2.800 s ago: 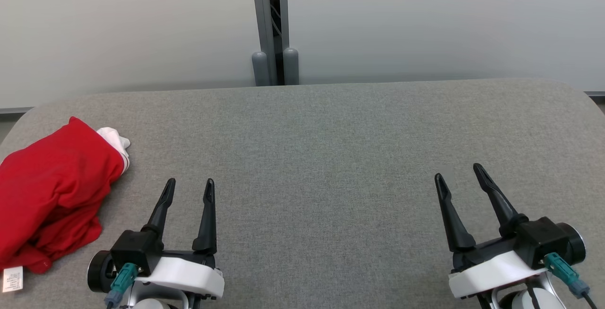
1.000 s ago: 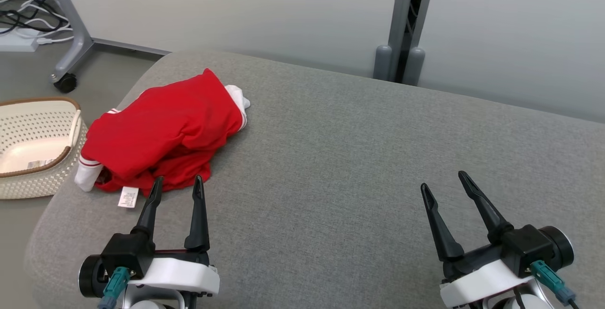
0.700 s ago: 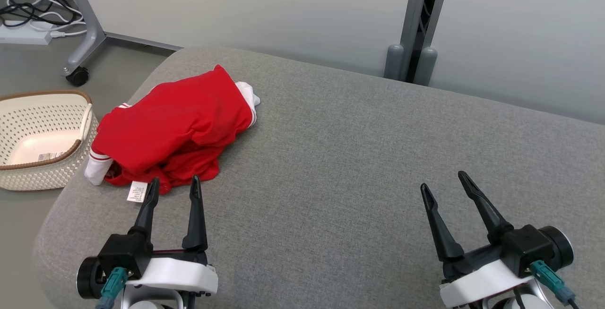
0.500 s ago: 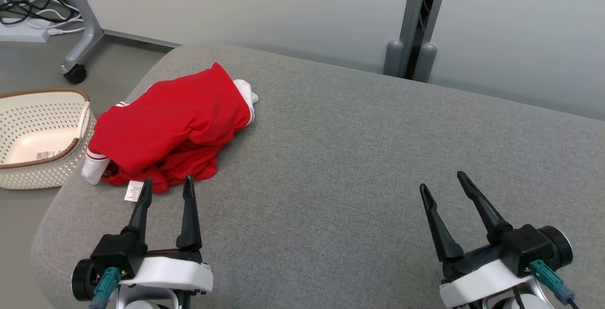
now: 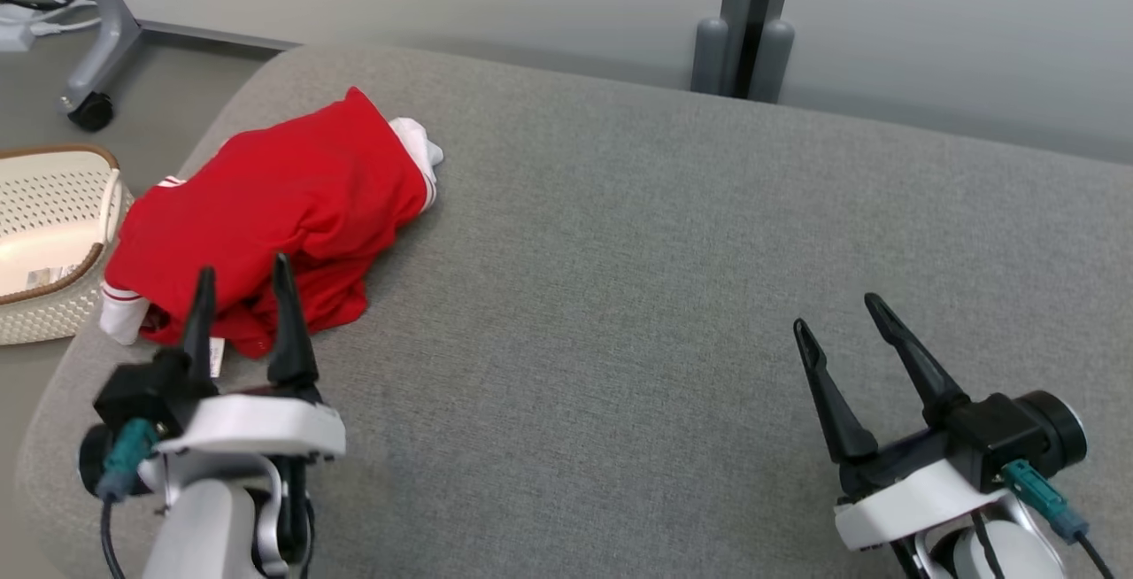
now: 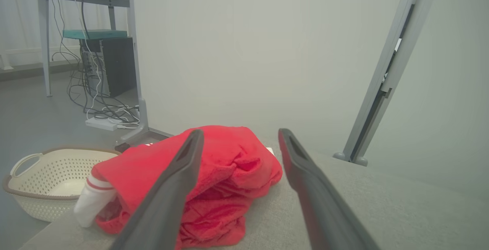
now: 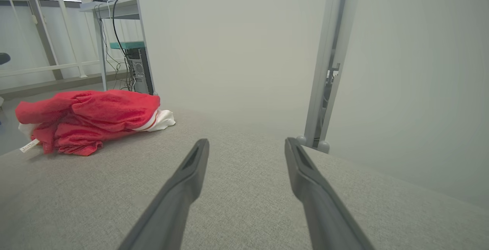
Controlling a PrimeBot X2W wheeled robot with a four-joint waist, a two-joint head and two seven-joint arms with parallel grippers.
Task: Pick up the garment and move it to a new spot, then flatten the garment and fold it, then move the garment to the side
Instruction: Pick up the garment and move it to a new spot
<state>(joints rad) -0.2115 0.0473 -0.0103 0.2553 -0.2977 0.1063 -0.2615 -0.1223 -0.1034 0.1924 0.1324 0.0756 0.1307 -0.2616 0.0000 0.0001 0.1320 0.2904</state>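
Observation:
A crumpled red garment (image 5: pixel 265 207) with white striped cuffs lies bunched at the far left of the grey padded table (image 5: pixel 620 251). My left gripper (image 5: pixel 243 275) is open, raised a little, its fingertips in front of the garment's near edge with nothing between them. In the left wrist view the garment (image 6: pixel 225 166) sits just beyond the open left gripper (image 6: pixel 238 134). My right gripper (image 5: pixel 836 311) stands open over bare table at the lower right. The right wrist view has the garment (image 7: pixel 88 118) far to the left of the open right gripper (image 7: pixel 246 142).
A cream perforated basket (image 5: pixel 44 243) with a brown rim stands on the floor off the table's left edge. A wheeled stand leg (image 5: pixel 88 65) and cables lie behind it. A grey post (image 5: pixel 743 21) rises at the table's back edge against pale wall panels.
The head camera has swung left, bringing garment and basket into view. In the last half second my left gripper rose and moved forward, its tips now over the garment's near edge. The right gripper is moving too.

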